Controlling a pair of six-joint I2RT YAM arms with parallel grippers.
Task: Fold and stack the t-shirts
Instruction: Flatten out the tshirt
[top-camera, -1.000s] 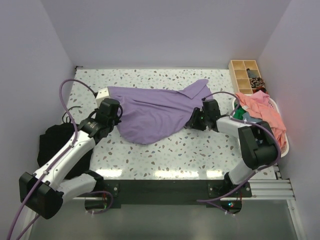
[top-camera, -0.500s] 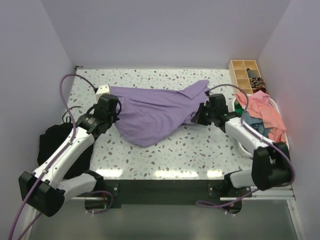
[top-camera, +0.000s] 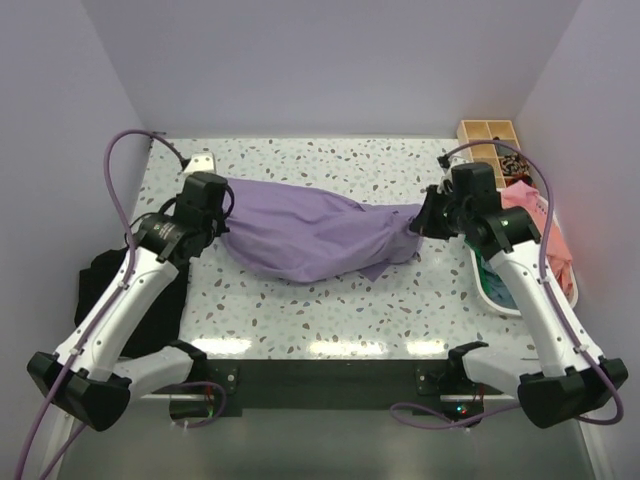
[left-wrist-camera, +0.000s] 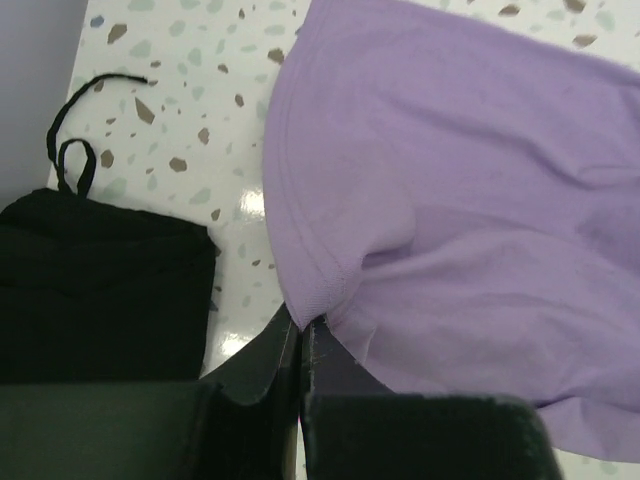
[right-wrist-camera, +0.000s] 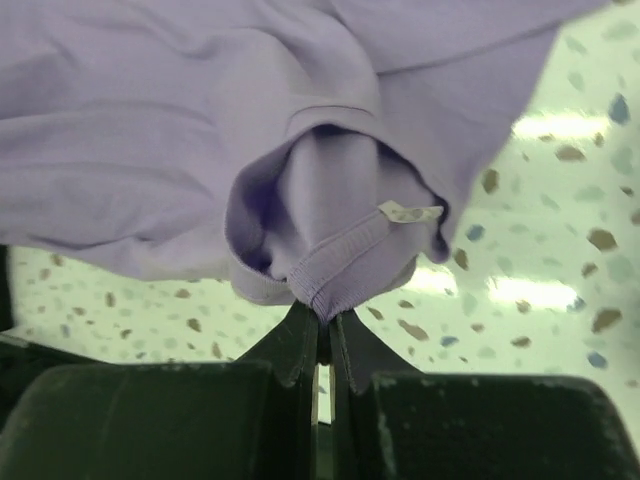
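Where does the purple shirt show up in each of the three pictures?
Top view: the purple shirt lies stretched across the middle of the speckled table.
Left wrist view: it fills the right and upper part, its edge running down to bottom centre.
Right wrist view: it fills the top, with a bunched hem and small tag at centre.
Shared landmark: the speckled table shows beside the shirt in all three.

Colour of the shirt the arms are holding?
The shirt is plain lavender-purple, no pattern. It shows best in the top external view.
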